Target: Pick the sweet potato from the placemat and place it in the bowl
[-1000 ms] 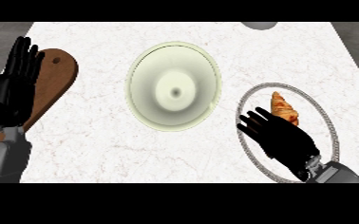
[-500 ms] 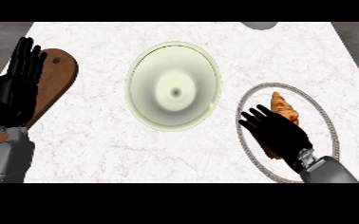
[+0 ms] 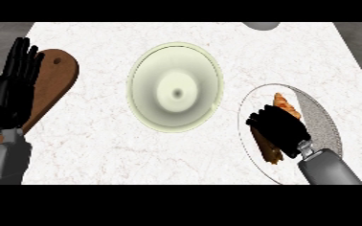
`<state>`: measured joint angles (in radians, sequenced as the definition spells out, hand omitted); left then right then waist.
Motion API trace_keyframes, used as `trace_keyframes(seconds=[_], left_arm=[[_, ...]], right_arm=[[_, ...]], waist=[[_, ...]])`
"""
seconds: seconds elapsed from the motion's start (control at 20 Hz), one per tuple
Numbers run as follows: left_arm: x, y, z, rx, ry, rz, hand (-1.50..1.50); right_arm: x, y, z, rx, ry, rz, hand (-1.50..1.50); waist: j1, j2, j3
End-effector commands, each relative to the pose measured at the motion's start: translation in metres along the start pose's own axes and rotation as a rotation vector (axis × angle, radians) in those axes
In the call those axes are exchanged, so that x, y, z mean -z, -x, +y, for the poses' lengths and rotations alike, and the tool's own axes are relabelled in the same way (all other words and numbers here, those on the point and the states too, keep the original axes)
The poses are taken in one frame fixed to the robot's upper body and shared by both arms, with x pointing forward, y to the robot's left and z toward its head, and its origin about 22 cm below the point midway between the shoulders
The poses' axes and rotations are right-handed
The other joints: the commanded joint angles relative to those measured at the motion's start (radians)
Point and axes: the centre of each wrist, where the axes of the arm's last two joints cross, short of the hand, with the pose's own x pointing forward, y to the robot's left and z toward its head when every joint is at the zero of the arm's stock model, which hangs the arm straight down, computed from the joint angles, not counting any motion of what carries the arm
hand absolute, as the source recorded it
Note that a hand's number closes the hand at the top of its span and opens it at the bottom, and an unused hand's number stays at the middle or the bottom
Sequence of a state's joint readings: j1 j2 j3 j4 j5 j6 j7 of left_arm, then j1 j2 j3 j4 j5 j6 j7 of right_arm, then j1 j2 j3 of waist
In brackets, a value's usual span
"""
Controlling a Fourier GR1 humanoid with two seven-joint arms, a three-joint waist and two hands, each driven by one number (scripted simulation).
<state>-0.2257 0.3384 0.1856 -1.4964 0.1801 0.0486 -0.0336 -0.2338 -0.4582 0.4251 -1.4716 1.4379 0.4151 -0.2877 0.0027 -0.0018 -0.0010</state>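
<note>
Covering sweet potato [image 3: 285, 106]: right hand [image 3: 279, 127]; bowl [image 3: 175, 87] beside placemat [image 3: 324, 124].

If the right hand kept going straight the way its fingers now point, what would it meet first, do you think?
Probably the bowl: the right hand, over the sweet potato on the placemat, points up-left toward its rim, though height is unclear.

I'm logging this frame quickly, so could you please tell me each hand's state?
Left hand: open, resting over the wooden board.
Right hand: over the sweet potato; grasp cannot be told.
</note>
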Motion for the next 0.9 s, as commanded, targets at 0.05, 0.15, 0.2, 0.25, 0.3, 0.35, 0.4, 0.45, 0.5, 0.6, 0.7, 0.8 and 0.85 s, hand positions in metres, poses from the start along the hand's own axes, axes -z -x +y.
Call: trace_keyframes(seconds=[0.05,0.15,0.2,0.25,0.3,0.35,0.4,0.45,0.5,0.6,0.7,0.8,0.85], left_arm=[[-0.002,-0.001,-0.003,0.000,-0.011,0.001,0.00],[0.007,-0.003,0.001,-0.008,0.006,0.007,0.00],[0.001,-0.002,-0.003,0.004,0.000,-0.001,0.00],[0.003,0.000,-0.006,0.010,-0.013,-0.001,0.00],[-0.012,-0.008,0.005,0.026,-0.003,0.006,0.00],[-0.001,-0.007,0.007,0.019,-0.046,0.009,0.00],[-0.011,0.000,0.019,0.010,-0.063,0.026,0.00],[-0.014,0.003,0.027,0.031,-0.098,0.043,0.00],[-0.014,-0.001,0.028,0.040,-0.120,0.034,0.00],[-0.021,0.006,0.034,0.051,-0.134,0.051,0.00],[-0.017,0.000,0.035,0.042,-0.129,0.039,0.00],[-0.012,-0.004,0.028,0.039,-0.109,0.035,0.00],[-0.018,0.000,0.028,0.027,-0.091,0.030,0.00]], right_arm=[[0.014,0.010,0.001,-0.027,0.057,-0.048,1.50],[0.012,0.017,0.020,-0.024,0.079,-0.046,1.50],[0.000,0.002,0.010,-0.044,0.070,-0.078,1.50],[-0.007,0.018,0.002,-0.039,0.074,-0.068,1.50],[-0.022,0.010,0.023,0.097,0.063,0.091,1.50],[-0.026,0.020,0.037,0.213,0.042,0.221,1.50],[-0.036,0.030,0.055,0.323,0.025,0.343,1.50],[-0.050,0.040,0.066,0.395,0.012,0.445,1.50],[-0.061,0.045,0.085,0.487,-0.011,0.552,1.50],[-0.085,0.051,0.102,0.604,-0.004,0.723,1.50],[-0.105,0.044,0.112,0.687,0.038,0.829,1.50],[-0.132,0.031,0.108,0.692,0.073,0.878,1.50],[-0.151,0.035,0.102,0.696,0.104,0.912,1.50]], waist=[[0.001,0.002,0.001],[-0.001,0.003,0.001],[-0.003,0.001,0.001],[-0.004,0.001,0.001],[-0.013,-0.005,0.001],[-0.047,-0.007,0.001],[-0.067,-0.014,0.002],[-0.110,-0.021,0.001],[-0.140,-0.026,0.005],[-0.166,-0.030,0.002],[-0.136,-0.023,0.000],[-0.110,-0.018,-0.002],[-0.089,-0.016,-0.002]])
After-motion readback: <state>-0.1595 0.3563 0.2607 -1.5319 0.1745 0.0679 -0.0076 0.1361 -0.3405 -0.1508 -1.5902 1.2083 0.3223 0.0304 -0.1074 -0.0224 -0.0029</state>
